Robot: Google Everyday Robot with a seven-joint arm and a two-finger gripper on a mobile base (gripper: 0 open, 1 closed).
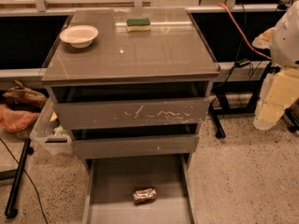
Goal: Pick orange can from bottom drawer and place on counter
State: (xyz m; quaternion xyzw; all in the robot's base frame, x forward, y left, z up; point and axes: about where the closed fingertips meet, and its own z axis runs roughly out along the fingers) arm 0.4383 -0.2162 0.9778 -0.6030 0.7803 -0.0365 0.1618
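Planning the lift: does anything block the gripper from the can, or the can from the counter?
The gripper hangs right of the counter; nothing covers the can. Two part-open upper drawers stand between it and the counter.

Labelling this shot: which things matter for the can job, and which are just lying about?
Job: can, bottom drawer, counter, end effector at far right.
Lying about: bowl, sponge, both on counter.

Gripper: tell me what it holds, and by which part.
Nothing visible. The gripper hangs at the right edge; the crinkled brownish-orange metallic can lies untouched on the floor of the deep grey bottom drawer.
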